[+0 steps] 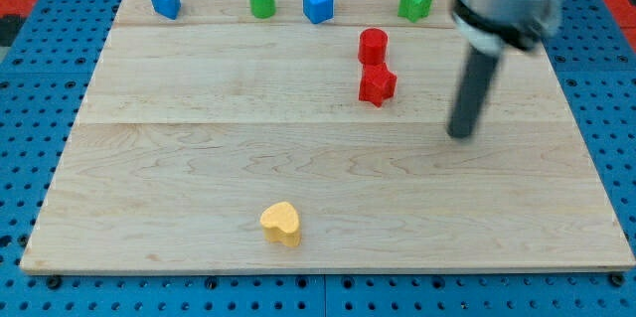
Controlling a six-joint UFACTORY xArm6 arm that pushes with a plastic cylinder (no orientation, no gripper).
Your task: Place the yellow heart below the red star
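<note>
The yellow heart (281, 223) lies near the view's bottom, left of centre on the wooden board (179, 158). The red star (377, 85) sits in the upper middle, with a red cylinder (373, 45) just above it and nearly touching it. My tip (460, 133) is on the board to the right of the red star, well apart from it, and far up and to the right of the yellow heart. It touches no block.
Along the board's top edge stand a blue block (165, 1) at the left, a green cylinder (261, 1), a blue cube (318, 5) and a green block (415, 2). Blue pegboard (30, 108) surrounds the board.
</note>
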